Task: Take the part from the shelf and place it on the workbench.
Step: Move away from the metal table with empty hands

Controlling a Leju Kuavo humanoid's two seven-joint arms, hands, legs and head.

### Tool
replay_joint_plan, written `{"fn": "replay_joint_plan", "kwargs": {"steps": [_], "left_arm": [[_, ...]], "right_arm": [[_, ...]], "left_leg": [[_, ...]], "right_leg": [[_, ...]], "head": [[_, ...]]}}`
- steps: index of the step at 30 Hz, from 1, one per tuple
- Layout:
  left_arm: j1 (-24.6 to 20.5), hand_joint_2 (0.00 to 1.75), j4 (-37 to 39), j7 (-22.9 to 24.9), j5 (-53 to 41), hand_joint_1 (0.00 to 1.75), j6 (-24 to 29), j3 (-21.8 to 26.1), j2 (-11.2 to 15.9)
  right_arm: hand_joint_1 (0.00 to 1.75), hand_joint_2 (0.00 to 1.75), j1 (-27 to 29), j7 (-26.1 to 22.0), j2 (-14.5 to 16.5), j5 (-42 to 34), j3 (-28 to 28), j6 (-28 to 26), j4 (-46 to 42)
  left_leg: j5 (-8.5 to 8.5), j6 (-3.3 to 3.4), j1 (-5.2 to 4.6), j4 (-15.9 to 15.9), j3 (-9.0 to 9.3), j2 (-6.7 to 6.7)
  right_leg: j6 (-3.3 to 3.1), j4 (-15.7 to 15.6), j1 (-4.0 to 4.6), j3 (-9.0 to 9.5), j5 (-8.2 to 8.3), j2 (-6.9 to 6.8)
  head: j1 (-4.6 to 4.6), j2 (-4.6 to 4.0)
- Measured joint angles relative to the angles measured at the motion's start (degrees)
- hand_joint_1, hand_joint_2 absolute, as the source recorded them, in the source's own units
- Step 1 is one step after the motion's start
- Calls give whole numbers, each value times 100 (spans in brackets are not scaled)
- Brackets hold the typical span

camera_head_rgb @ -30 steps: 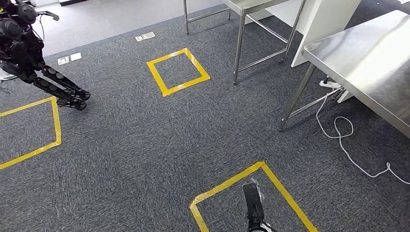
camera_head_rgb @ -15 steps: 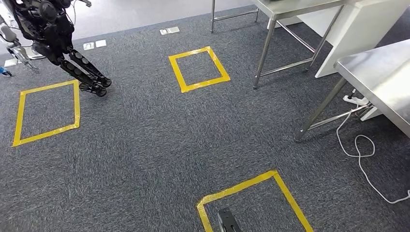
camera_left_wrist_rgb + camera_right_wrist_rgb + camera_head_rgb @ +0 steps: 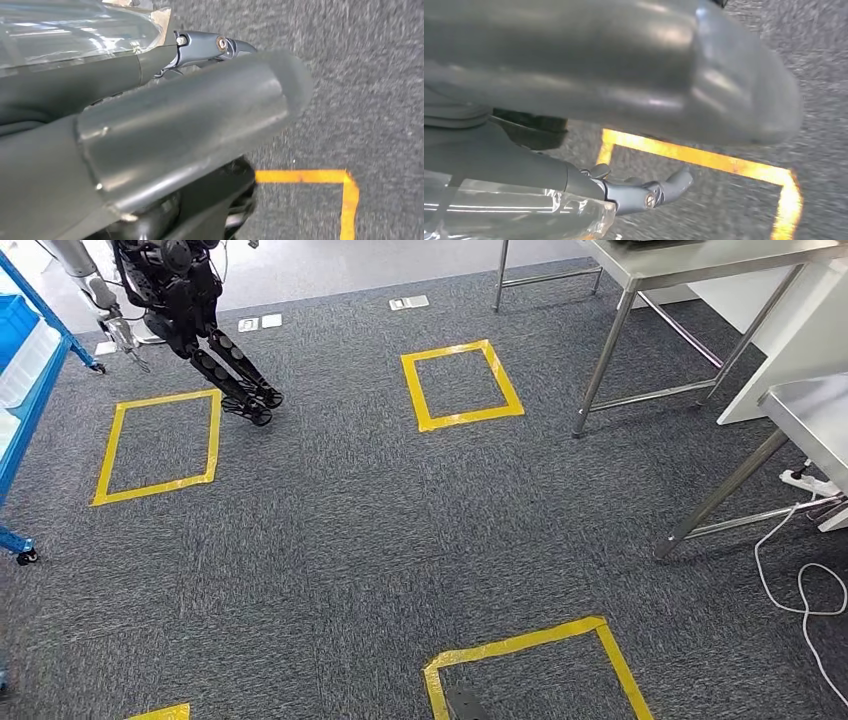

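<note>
Part: I cannot tell where it lies. My left robot hand (image 3: 165, 125): fingers apart, holding nothing, over grey carpet (image 3: 370, 90) near yellow tape (image 3: 320, 176). My right robot hand (image 3: 624, 100): likewise spread and empty. Blue shelf (image 3: 30, 390): well ahead of the left robot hand. Steel worktop (image 3: 720, 255): well ahead of the right.

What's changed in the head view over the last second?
The camera has turned left: the whole floor slid right in the picture, bringing a blue shelf and another yellow square into sight. The things themselves stayed put. Both hands hang at the robot's sides.
</note>
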Motion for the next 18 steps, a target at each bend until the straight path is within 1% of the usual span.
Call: {"fn": "replay_joint_plan", "kwargs": {"steps": [1,2,3,4,5,6,7,8,9,10,11,12,13,14,15,16,17,18], "left_arm": [[-12,0,1,15,-1,0,-10,-12,-3],[-23,0,2,25,-1,0,-18,-24,-6],[-28,0,3,33,3,0,-26,-32,-9],[-26,0,4,37,13,0,-33,-39,-10],[-22,0,5,37,24,0,-43,-44,-11],[-18,0,6,37,36,0,-51,-45,-11],[-19,0,6,35,45,0,-58,-45,-10],[-25,0,6,33,51,0,-63,-45,-10],[-34,0,6,27,55,0,-65,-45,-10],[-40,0,6,21,62,0,-66,-45,-10],[-41,0,6,15,77,0,-66,-45,-9],[-38,0,6,6,92,0,-66,-45,-8],[-28,0,6,-2,108,0,-68,-45,-8],[-21,0,6,-11,124,0,-72,-45,-8],[-17,0,6,-21,137,0,-82,-44,-9],[-13,0,6,-32,149,0,-99,-44,-9],[-12,0,6,-39,162,0,-116,-43,-8],[-8,0,6,-45,174,0,-134,-43,-7]], "right_arm": [[0,0,4,-8,-8,11,16,-18,7],[0,0,14,-13,-17,15,29,-29,15],[0,0,28,-14,-27,17,39,-42,25],[0,0,39,-14,-35,18,45,-52,33],[0,0,44,-14,-39,22,48,-63,38],[0,0,42,-14,-40,27,52,-71,42],[0,0,36,-17,-39,32,58,-75,43],[0,0,30,-30,-38,36,64,-87,43],[0,0,26,-54,-39,37,69,-124,43],[0,0,26,-84,-40,36,70,-193,44],[0,0,27,-116,-41,29,70,-293,44],[0,0,27,-139,-43,9,68,-425,45],[0,0,27,-150,-57,-21,63,-568,46],[0,0,30,-146,-77,-62,51,-717,49],[0,0,42,-122,-108,-107,31,-872,56],[0,0,67,-77,-153,-144,2,-1016,71],[0,0,102,-17,-197,-172,-33,-1148,91],[0,0,150,56,-251,-190,-69,-1267,116]], "left_leg": [[-184,-20,-1,349,-165,139],[-368,-37,5,749,-362,221],[-487,-46,10,1079,-527,264],[-505,-46,12,1235,-606,286],[-418,-35,11,1172,-571,303],[-246,-10,6,881,-413,336],[-67,29,-10,459,-185,430],[57,66,-37,86,21,533],[126,104,-68,-184,167,613],[135,133,-99,-314,231,662],[124,151,-123,-329,231,633],[136,179,-130,-363,243,575],[159,202,-120,-412,272,527],[187,234,-102,-465,308,476],[215,260,-80,-516,343,421],[232,276,-64,-540,359,366],[237,289,-60,-545,359,299],[235,289,-59,-544,358,224]], "right_leg": [[-26,0,24,4,-9,-59],[-49,1,45,4,-18,-128],[-67,1,65,3,-27,-198],[-77,1,81,4,-35,-263],[-85,1,93,9,-42,-321],[-93,1,103,19,-49,-370],[-95,1,112,34,-59,-412],[-87,1,132,46,-71,-452],[-75,-1,144,55,-84,-489],[-55,-3,152,63,-97,-527],[-33,-12,156,70,-107,-569],[-8,-22,150,87,-116,-606],[17,-9,146,91,-139,-583],[28,88,142,60,-203,-494],[29,296,138,-26,-311,-373],[16,623,123,-181,-460,-240],[3,1022,111,-372,-623,-156],[11,1375,96,-560,-737,-125]], "head": [[-15,0],[-29,0],[-31,0],[-31,1],[-33,1],[-32,1],[-33,1],[-31,0],[-29,0],[-28,0],[-27,0],[-30,0],[-26,0],[-22,0],[-12,0],[2,0],[7,0],[15,0]]}}
